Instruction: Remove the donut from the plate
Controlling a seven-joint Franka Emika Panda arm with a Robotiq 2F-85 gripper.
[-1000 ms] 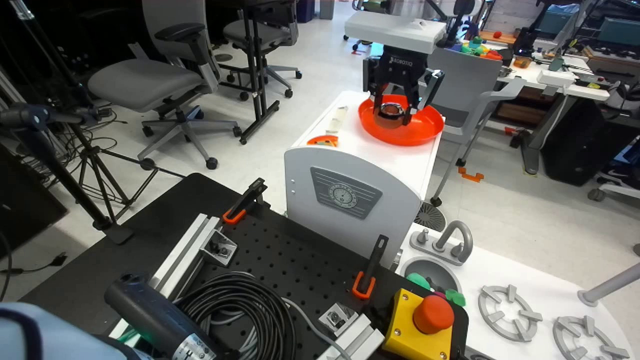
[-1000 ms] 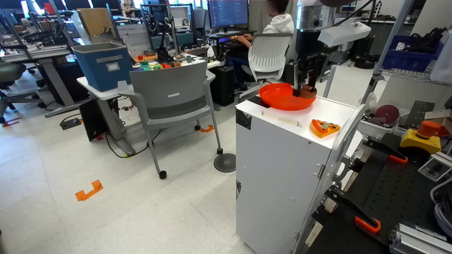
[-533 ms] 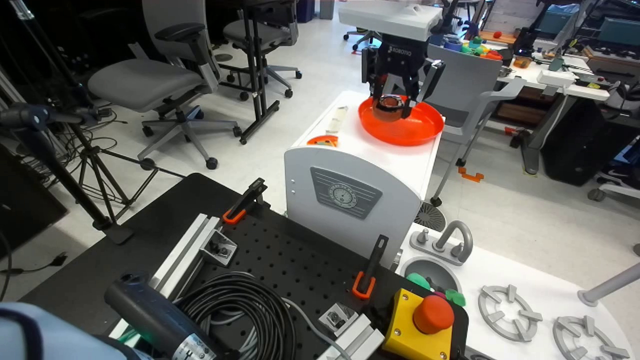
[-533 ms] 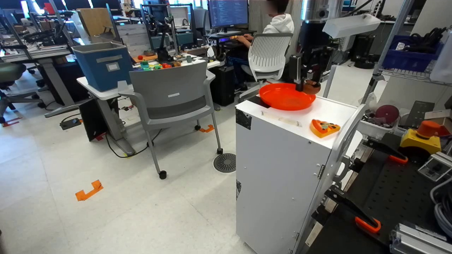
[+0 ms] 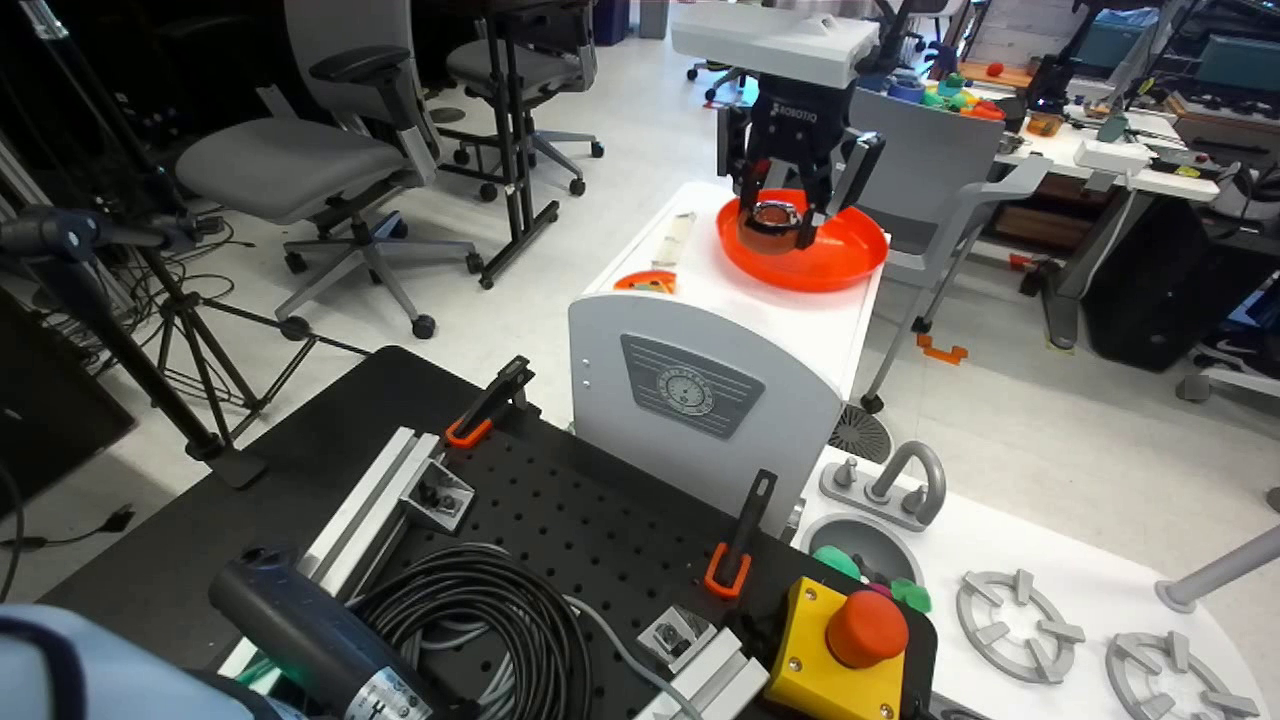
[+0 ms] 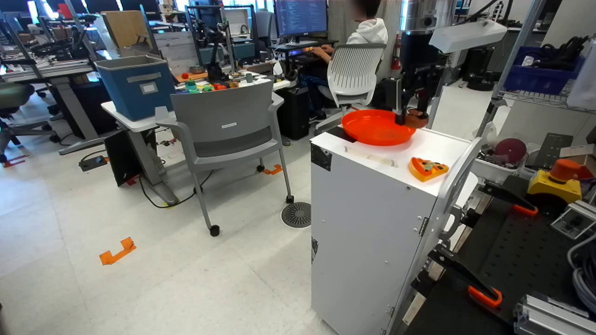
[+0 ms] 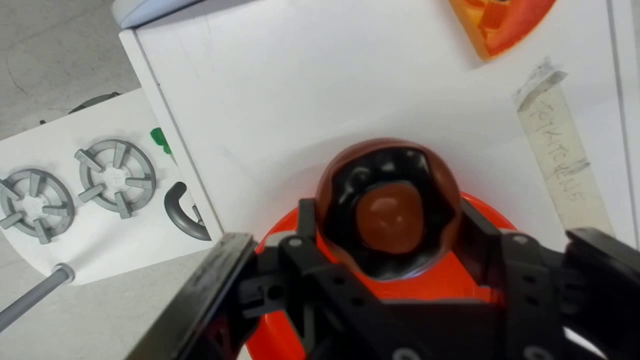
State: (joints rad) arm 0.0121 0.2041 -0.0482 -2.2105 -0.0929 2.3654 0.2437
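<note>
Grasp looks done: the tool [image 7: 389, 220] pinches the chocolate-glazed toy donut [image 7: 389, 207], apparently over the rim of the orange plate [image 6: 376, 130], toward the grey-panelled edge of the worktop [image 7: 325, 75]. Carrying it clear and setting it down seem left.

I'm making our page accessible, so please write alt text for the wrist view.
A gripper holds a brown and black donut; behind it shows part of an orange plate. The white surface beyond bears a cropped toy pizza slice and a tape strip; gray burners show at left.
</note>
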